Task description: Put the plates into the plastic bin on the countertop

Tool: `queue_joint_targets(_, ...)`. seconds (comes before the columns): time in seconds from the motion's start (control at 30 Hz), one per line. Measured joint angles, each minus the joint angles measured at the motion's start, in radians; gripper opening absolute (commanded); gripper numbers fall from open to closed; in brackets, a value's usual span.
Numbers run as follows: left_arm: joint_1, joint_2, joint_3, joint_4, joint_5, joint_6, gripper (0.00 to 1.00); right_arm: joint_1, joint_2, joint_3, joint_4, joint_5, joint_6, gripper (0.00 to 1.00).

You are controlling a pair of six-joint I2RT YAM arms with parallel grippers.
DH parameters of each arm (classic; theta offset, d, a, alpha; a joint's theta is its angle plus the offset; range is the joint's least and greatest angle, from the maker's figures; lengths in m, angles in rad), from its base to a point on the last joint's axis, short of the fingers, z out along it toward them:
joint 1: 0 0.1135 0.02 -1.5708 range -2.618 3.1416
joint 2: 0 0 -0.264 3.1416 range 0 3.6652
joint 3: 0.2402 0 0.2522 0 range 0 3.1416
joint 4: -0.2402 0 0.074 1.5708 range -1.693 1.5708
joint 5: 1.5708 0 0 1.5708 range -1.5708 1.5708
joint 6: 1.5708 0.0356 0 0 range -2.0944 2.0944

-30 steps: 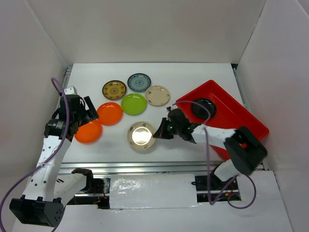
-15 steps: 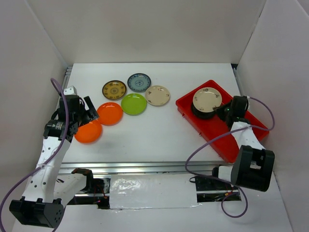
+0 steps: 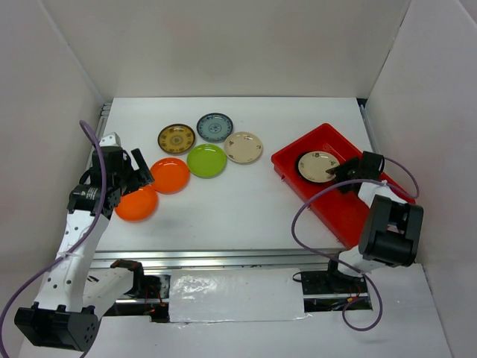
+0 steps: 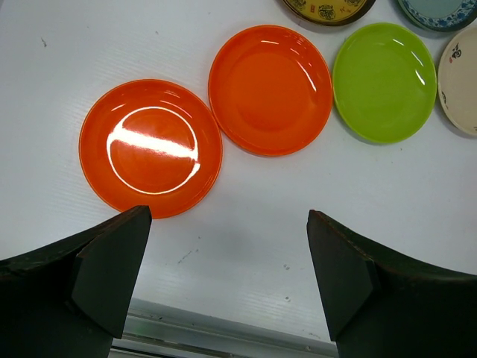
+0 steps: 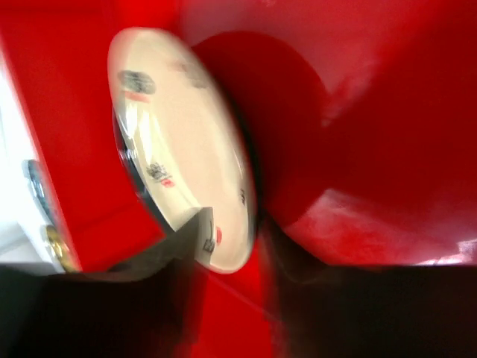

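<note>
In the bin (image 3: 332,138) on the right, a beige plate (image 3: 318,165) now lies flat. 1 second ago it sat on the counter (image 3: 246,209), near the front. The right fingers (image 3: 346,171) have carried it over. They sit at its rim, but the close view is blurry, so I cannot tell if they grip it. I think that makes 2 plates in, with the black plate hidden below. 6 wait on the counter. The left fingers (image 3: 141,170) stand wide above 2 orange plates (image 4: 150,147), holding nothing.
</note>
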Motion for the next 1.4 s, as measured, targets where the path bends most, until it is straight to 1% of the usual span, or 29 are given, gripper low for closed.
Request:
queue_joint_targets(0.03, 0.000, 0.000, 0.000, 0.000, 0.003, 0.001, 0.99, 0.007, -0.006, 0.000, 0.006, -0.005, 0.000, 0.97)
queue_joint_targets(0.07, 0.000, 0.002, 0.000, 0.000, 0.003, 0.002, 0.99, 0.015, -0.015, 0.000, 0.008, -0.008, -0.002, 1.00)
queue_joint_targets(0.17, 0.000, 0.006, 0.000, 0.002, 0.010, 0.003, 0.99, 0.050, -0.087, 0.000, -0.002, 0.009, -0.011, 1.00)
queue_joint_targets(0.33, 0.000, 0.007, 0.000, 0.003, 0.015, 0.016, 0.99, 0.160, -0.337, 0.020, -0.087, 0.141, -0.019, 1.00)
queue_joint_targets(0.43, 0.000, 0.007, 0.000, 0.003, 0.015, 0.019, 0.99, 0.262, -0.440, 0.058, -0.112, 0.214, -0.028, 1.00)
queue_joint_targets(0.5, 0.000, 0.007, 0.000, 0.003, 0.013, 0.019, 0.99, 0.385, -0.462, 0.061, -0.081, 0.203, -0.031, 1.00)
queue_joint_targets(0.6, 0.000, 0.010, 0.000, 0.000, -0.012, 0.015, 0.99, 0.611, -0.375, 0.069, -0.002, 0.146, -0.025, 1.00)
queue_joint_targets(0.67, 0.000, 0.011, 0.000, -0.006, -0.041, 0.005, 0.99, 0.748, -0.250, 0.103, 0.048, 0.129, -0.011, 1.00)
queue_joint_targets(0.8, 0.000, 0.010, 0.000, -0.011, -0.084, -0.010, 0.99, 0.933, 0.074, 0.219, 0.117, 0.144, 0.063, 1.00)
queue_joint_targets(0.87, 0.000, 0.009, 0.000, -0.011, -0.092, -0.010, 0.99, 0.981, 0.200, 0.276, 0.142, 0.167, 0.125, 0.99)
queue_joint_targets(0.93, 0.000, 0.010, 0.000, -0.010, -0.093, -0.010, 0.99, 1.004, 0.316, 0.328, 0.172, 0.198, 0.209, 0.96)
queue_joint_targets(1.03, 0.000, 0.011, 0.000, -0.010, -0.092, -0.009, 0.99, 1.008, 0.418, 0.380, 0.181, 0.252, 0.304, 0.93)
queue_joint_targets(1.17, 0.000, 0.011, 0.000, -0.010, -0.087, -0.008, 0.99, 1.003, 0.542, 0.516, 0.181, 0.299, 0.395, 0.87)
queue_joint_targets(1.33, 0.000, 0.011, 0.000, -0.009, -0.084, -0.008, 0.99, 0.984, 0.629, 0.625, 0.187, 0.299, 0.473, 0.71)
queue_joint_targets(1.37, 0.000, 0.010, 0.000, -0.009, -0.084, -0.008, 0.99, 0.980, 0.642, 0.638, 0.185, 0.299, 0.487, 0.64)
queue_joint_targets(1.4, 0.000, 0.010, 0.000, -0.009, -0.084, -0.008, 0.99, 0.977, 0.651, 0.644, 0.184, 0.299, 0.496, 0.61)
